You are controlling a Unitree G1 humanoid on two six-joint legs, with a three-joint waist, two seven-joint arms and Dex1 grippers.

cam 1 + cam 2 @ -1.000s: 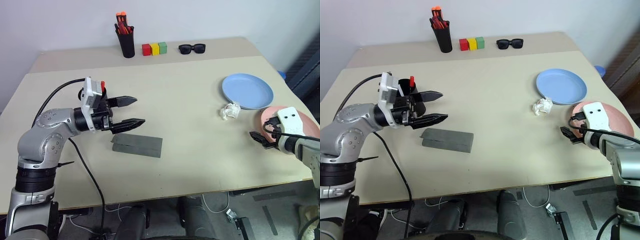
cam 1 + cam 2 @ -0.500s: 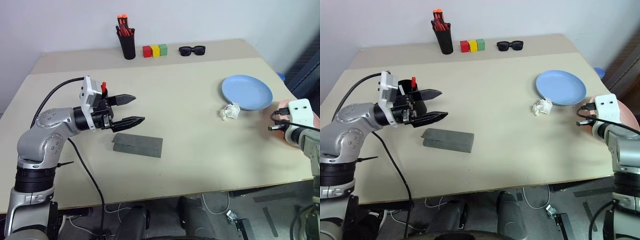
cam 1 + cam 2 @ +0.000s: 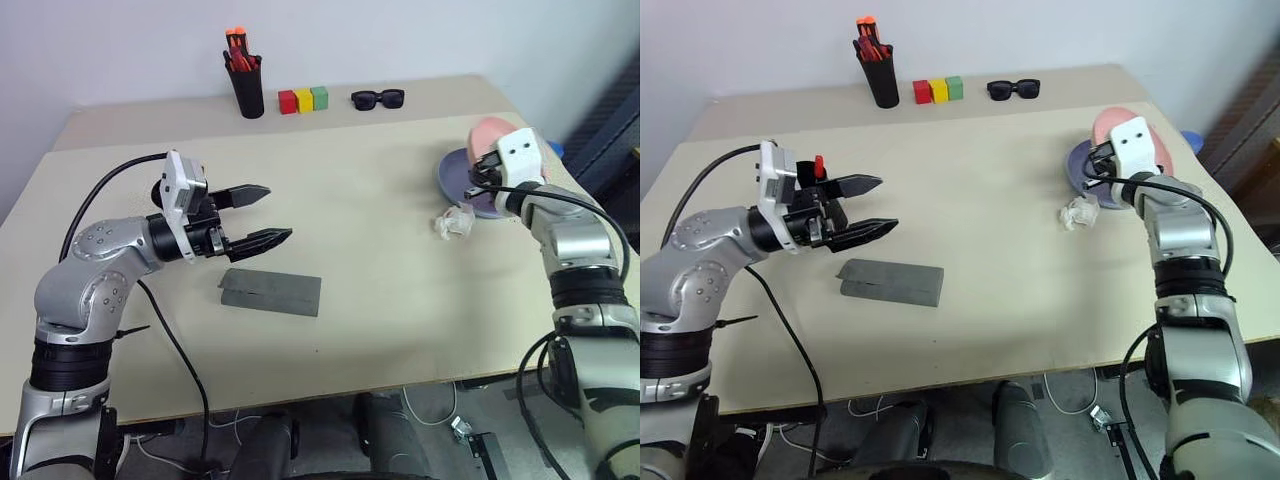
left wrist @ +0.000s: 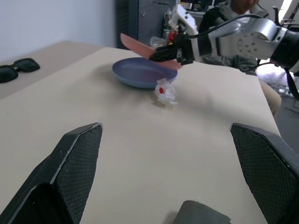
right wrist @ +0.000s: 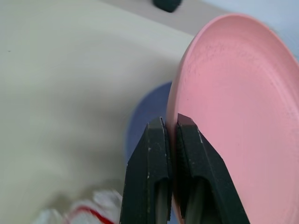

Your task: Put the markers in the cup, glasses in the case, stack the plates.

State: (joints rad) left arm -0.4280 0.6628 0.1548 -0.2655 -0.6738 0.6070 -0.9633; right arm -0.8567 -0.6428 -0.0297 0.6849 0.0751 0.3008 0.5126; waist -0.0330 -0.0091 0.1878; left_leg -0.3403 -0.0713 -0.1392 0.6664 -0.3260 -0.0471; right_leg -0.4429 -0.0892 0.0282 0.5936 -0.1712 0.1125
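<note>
Plates first: your right gripper (image 5: 170, 140) has its fingers pinched on the rim of the pink plate (image 5: 243, 121), lifted off the table (image 3: 400, 260) and tilted, directly over the blue plate (image 4: 140, 72) at the far right. You can see the pink plate clear of the blue one in the left wrist view. A crumpled white wrapper (image 3: 452, 224) lies just beside the blue plate's near left edge.

Your left gripper (image 3: 262, 214) hovers over the left side of the table with its fingers spread wide, holding nothing. The grey case (image 3: 270, 291) lies closed on the table just near of it. A red marker (image 3: 820, 166) stands in the black cup (image 3: 810, 175) behind that gripper.

At the far edge you have a black pen holder (image 3: 244, 90), three coloured blocks (image 3: 303, 99) and black sunglasses (image 3: 377, 98).
</note>
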